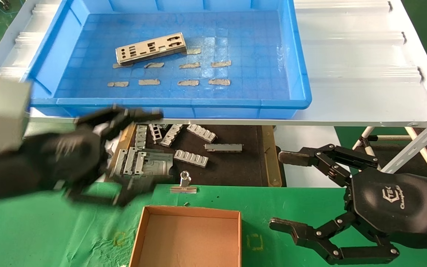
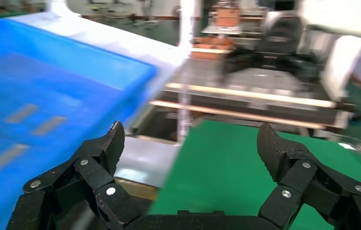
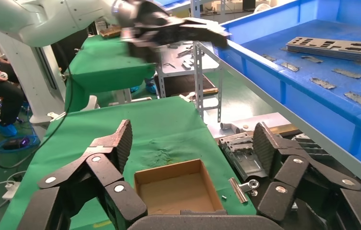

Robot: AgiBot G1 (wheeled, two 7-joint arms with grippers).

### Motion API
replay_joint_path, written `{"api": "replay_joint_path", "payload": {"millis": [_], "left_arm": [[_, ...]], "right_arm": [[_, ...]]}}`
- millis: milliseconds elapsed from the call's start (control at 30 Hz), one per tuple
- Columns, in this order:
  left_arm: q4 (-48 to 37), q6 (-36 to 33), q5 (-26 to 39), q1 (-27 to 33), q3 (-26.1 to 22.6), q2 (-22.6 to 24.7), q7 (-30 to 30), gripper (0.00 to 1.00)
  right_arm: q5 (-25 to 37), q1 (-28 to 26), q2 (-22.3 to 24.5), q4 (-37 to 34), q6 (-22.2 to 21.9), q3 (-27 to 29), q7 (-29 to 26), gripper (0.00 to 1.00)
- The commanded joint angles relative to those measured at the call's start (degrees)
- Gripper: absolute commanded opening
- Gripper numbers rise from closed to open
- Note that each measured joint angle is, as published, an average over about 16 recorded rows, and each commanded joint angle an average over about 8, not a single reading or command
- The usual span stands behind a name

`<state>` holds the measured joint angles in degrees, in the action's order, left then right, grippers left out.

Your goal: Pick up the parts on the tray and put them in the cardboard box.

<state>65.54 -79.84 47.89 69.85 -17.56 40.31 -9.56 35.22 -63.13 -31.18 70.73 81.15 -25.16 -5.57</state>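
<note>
A small stack of silver punched plates, the parts (image 1: 150, 48), lies in the far left part of the blue tray (image 1: 169, 102). They also show in the right wrist view (image 3: 334, 47). The brown cardboard box (image 1: 187, 237) sits empty on the green mat at the near edge, and also shows in the right wrist view (image 3: 176, 188). My left gripper (image 1: 137, 155) is open and empty, blurred, below the tray's front rim and left of the box; its own view (image 2: 192, 143) shows nothing between the fingers. My right gripper (image 1: 283, 191) is open and empty, right of the box.
A black mat with a wooden rim (image 1: 269, 155) under the tray's shelf holds grey ribbed brackets (image 1: 191, 158) and a larger grey metal frame (image 1: 145, 163). A binder clip (image 1: 184, 184) lies on the green mat (image 1: 291, 200) just beyond the box. Tan tape scraps (image 1: 187, 82) dot the tray floor.
</note>
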Motion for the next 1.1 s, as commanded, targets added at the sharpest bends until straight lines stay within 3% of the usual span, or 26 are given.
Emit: {"api": "replay_joint_path", "payload": {"millis": [33, 300, 600, 867, 1100], "left_arm": [[-1.56, 1.45, 1.69, 2.15, -0.41, 1.33, 0.41, 1.00], [-19.23, 4.89, 10.62, 16.93, -4.42, 10.08, 3.85, 1.00], [-38.94, 5.57, 18.65, 30.77, -8.42, 16.39, 10.72, 1.00], [-50.67, 11.98, 23.82, 37.23, -10.72, 20.02, 15.41, 1.00], [-56.20, 11.78, 25.60, 40.14, -11.81, 21.42, 18.65, 1.00]], "right_arm": [[0.00, 0.00, 0.00, 0.00, 0.00, 0.00, 0.00, 0.00], [0.00, 0.00, 0.00, 0.00, 0.00, 0.00, 0.00, 0.00], [0.00, 0.00, 0.00, 0.00, 0.00, 0.00, 0.00, 0.00], [0.00, 0.00, 0.00, 0.00, 0.00, 0.00, 0.00, 0.00], [0.00, 0.00, 0.00, 0.00, 0.00, 0.00, 0.00, 0.00]]}}
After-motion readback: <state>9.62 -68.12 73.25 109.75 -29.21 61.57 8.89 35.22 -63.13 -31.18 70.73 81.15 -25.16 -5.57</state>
